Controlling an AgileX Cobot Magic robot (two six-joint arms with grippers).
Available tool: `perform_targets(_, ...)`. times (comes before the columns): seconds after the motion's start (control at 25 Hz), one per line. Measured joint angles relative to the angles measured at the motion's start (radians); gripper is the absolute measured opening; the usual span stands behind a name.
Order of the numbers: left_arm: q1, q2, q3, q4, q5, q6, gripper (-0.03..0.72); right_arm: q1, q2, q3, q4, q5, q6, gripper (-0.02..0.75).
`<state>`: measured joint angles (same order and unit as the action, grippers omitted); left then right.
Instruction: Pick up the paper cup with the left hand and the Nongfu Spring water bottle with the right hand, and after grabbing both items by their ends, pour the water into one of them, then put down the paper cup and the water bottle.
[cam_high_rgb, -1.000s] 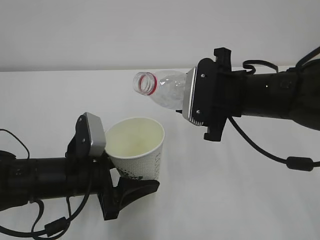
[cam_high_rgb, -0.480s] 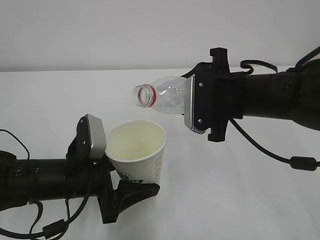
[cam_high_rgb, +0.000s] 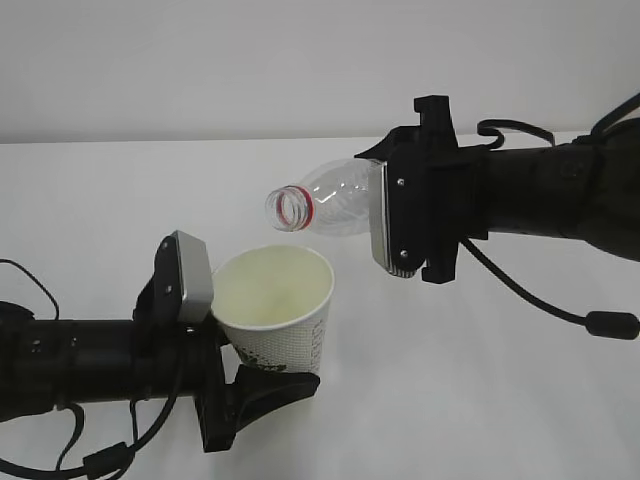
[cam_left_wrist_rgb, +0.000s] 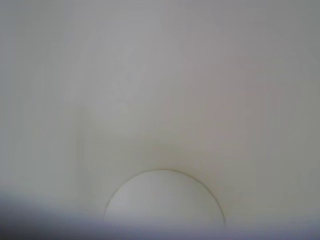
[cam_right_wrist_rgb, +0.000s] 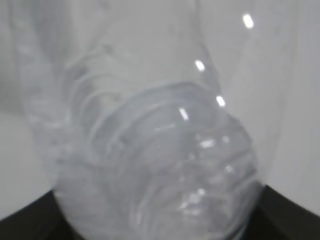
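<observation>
The white paper cup (cam_high_rgb: 285, 320) with green print stands upright above the table, my left gripper (cam_high_rgb: 265, 368) holding its lower end. Its cream inside shows no pool that I can make out. Up close, the left wrist view is filled by the cup's pale wall (cam_left_wrist_rgb: 165, 100), and the jaws are hidden there. My right gripper (cam_high_rgb: 378, 203) is shut on the base end of the clear Nongfu Spring water bottle (cam_high_rgb: 335, 197). The bottle lies tilted, its red-ringed open mouth (cam_high_rgb: 291, 209) pointing down-left just above the cup's rim. No stream of water shows. The bottle's ribbed body (cam_right_wrist_rgb: 155, 150) fills the right wrist view.
A white table (cam_high_rgb: 480, 400) runs under both arms, with a pale wall (cam_high_rgb: 200, 60) behind. Black cables (cam_high_rgb: 600, 325) hang from the left arm (cam_high_rgb: 100, 460) and the right arm.
The bottle's mouth has dropped toward the cup as the right gripper tipped it further. The cup and left gripper sank slightly.
</observation>
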<state>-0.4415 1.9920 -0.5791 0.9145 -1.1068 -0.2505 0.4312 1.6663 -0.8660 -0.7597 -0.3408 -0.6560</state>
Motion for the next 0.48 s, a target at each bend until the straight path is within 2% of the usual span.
perform_targets(0.48,0.000,0.000,0.000,0.036,0.027,0.000,0.529,0.000,0.000,0.000,0.000,0.000,-0.078,0.509)
